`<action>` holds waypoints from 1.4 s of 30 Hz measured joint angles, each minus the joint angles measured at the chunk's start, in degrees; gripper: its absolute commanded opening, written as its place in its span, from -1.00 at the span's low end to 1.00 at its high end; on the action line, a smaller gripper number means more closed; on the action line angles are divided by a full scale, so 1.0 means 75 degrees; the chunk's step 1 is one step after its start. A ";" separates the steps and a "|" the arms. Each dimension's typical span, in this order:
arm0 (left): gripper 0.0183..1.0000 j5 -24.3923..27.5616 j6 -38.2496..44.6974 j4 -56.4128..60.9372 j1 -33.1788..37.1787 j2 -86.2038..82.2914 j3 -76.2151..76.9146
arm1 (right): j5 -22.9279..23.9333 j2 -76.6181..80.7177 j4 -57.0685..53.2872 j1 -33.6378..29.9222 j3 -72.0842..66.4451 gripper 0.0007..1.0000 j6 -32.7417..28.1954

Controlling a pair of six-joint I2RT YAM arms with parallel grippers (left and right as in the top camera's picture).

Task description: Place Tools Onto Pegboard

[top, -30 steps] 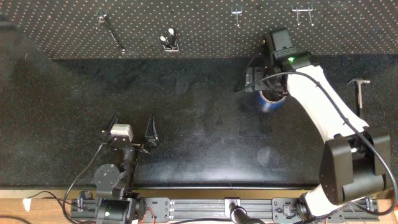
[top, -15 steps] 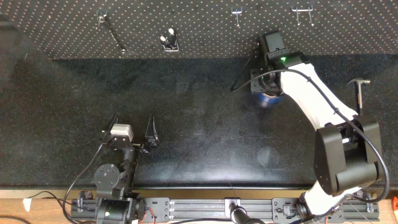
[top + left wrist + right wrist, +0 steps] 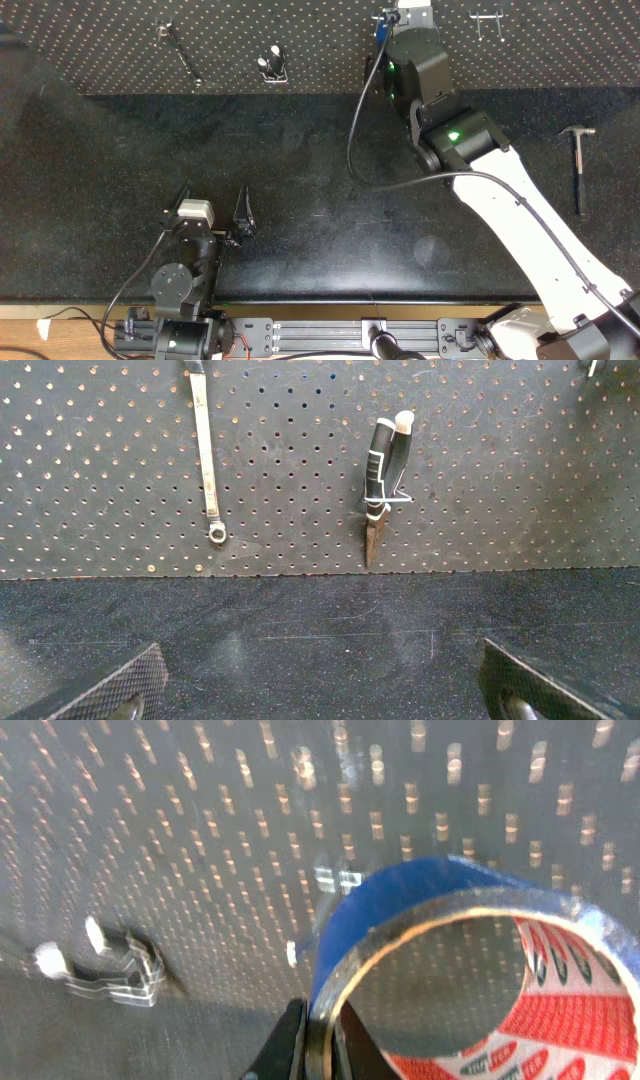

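My right gripper [image 3: 318, 1042] is shut on the rim of a blue tape roll [image 3: 440, 905] and holds it up close against the pegboard [image 3: 200, 830]. Seen from above, the right gripper [image 3: 392, 22] is at the board's upper middle, with the tape roll [image 3: 382, 29] next to a metal hook [image 3: 379, 17]. A wire hook [image 3: 112, 965] sticks out of the board beside the roll. A hammer [image 3: 578, 165] lies on the table at the right. My left gripper [image 3: 213, 207] stands open and empty low at the left.
A wrench [image 3: 182, 52] and pliers [image 3: 271, 63] hang on the pegboard at the left, the wrench [image 3: 205, 450] and pliers [image 3: 385, 470] facing my left wrist. A double hook [image 3: 487, 22] is bare at the top right. The black mat [image 3: 300, 180] covers the table.
The right arm has lifted the blue tape roll off the mat and carried it up to the pegboard near the middle hook. The left arm has stayed still.
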 measured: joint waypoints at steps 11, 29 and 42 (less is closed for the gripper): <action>0.99 0.0000 0.0000 0.0000 0.0000 0.0000 0.0000 | 0.0137 -0.1262 -0.0766 0.0361 -0.0047 -0.85 0.0029; 1.00 0.0000 0.0000 0.0003 0.0000 0.0000 0.0000 | 0.0443 0.0883 0.1597 0.0504 -0.0047 -0.84 -0.0930; 0.99 0.0000 0.0000 0.0000 0.0000 0.0000 0.0000 | -0.0242 -0.0204 -0.1402 0.0688 0.0012 0.95 -0.0877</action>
